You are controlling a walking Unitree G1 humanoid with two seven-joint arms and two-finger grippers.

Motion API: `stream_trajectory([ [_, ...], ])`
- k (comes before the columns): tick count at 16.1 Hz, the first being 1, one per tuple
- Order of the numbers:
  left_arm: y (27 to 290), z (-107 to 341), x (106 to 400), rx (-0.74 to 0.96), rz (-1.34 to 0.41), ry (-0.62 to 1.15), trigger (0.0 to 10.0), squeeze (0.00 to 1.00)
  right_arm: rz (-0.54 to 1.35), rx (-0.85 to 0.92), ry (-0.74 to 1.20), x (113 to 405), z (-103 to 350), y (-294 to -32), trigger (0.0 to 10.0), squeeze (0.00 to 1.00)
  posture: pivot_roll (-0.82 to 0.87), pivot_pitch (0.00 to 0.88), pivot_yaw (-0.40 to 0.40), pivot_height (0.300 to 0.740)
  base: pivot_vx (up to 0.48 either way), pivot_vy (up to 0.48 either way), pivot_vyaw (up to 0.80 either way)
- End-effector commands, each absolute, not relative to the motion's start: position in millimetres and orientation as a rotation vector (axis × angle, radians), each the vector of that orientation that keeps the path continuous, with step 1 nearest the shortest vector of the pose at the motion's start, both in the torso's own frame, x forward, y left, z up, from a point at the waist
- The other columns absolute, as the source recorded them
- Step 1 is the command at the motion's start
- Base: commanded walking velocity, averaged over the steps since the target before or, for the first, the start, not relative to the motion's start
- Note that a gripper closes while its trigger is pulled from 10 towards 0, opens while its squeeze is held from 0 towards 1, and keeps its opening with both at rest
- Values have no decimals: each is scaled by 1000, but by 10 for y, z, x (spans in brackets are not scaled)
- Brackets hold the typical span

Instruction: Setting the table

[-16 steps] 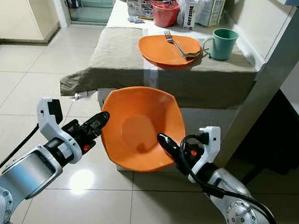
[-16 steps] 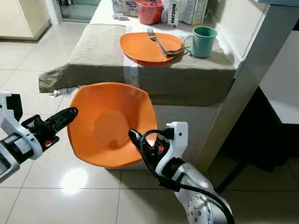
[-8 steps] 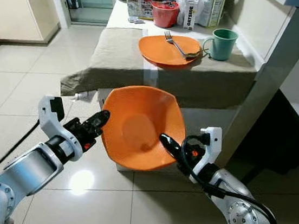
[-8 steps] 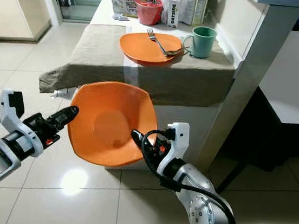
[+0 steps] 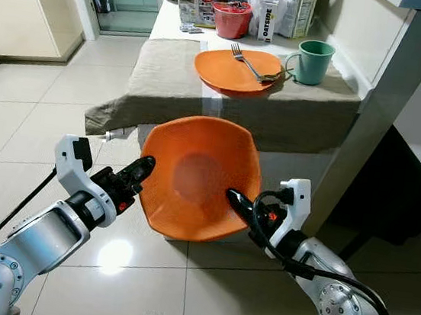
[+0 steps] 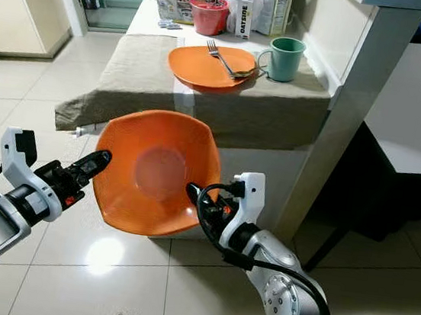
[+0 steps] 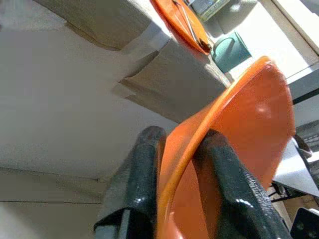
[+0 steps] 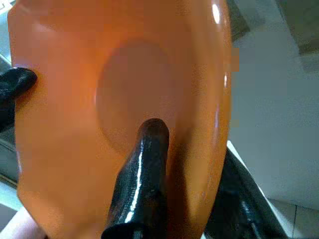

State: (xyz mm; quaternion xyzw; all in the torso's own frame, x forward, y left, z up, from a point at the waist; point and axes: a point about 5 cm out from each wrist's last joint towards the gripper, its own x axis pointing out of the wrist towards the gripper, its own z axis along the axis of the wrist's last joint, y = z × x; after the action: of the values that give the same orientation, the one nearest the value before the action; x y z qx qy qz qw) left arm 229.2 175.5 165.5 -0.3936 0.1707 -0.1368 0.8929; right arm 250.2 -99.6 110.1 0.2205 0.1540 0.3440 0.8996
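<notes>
Bowl (image 5: 199, 178) is up in the air in front of the bench (image 5: 167, 75), tipped toward the camera, with both grippers pinching its rim: left gripper (image 5: 136, 177) on one edge, right gripper (image 5: 237, 204) on the other. Each gripper's outer finger is hidden behind the bowl. On the bench: one plate (image 5: 237, 69), one fork (image 5: 247, 62), one green mug (image 5: 313, 61). Groceries at the back are cut off.

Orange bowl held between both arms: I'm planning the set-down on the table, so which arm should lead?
Probably the left: the free cloth-covered table space lies on the left tool's side of the orange bowl.
</notes>
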Motion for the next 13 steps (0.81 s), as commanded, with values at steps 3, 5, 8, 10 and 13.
stream_trajectory([
  [3, 1747, 1731, 2320, -789, -319, 314, 10000, 1000, 753, 443, 329, 2462, 1098, -914, 0, 0, -96, 11, 111, 740, 0, 0, 0],
  [5, 1781, 1723, 2332, -760, -318, 319, 10000, 1000, 751, 444, 331, 2458, 1095, -915, 0, 0, -96, 13, 111, 740, 0, 0, 0],
  [8, 1901, 1684, 2319, -666, -317, 330, 10000, 1000, 748, 445, 331, 2457, 1090, -917, 0, 0, -94, 14, 113, 740, 0, 0, 0],
  [10, 2036, 1594, 2306, -589, -295, 353, 10000, 1000, 746, 447, 330, 2456, 1086, -916, 0, 0, -90, 14, 115, 740, 0, 0, 0],
  [13, 2219, 1412, 2279, -527, -238, 405, 10000, 0, 746, 448, 329, 2458, 1082, -910, 0, 0, -89, 14, 113, 740, 0, 0, 0],
])
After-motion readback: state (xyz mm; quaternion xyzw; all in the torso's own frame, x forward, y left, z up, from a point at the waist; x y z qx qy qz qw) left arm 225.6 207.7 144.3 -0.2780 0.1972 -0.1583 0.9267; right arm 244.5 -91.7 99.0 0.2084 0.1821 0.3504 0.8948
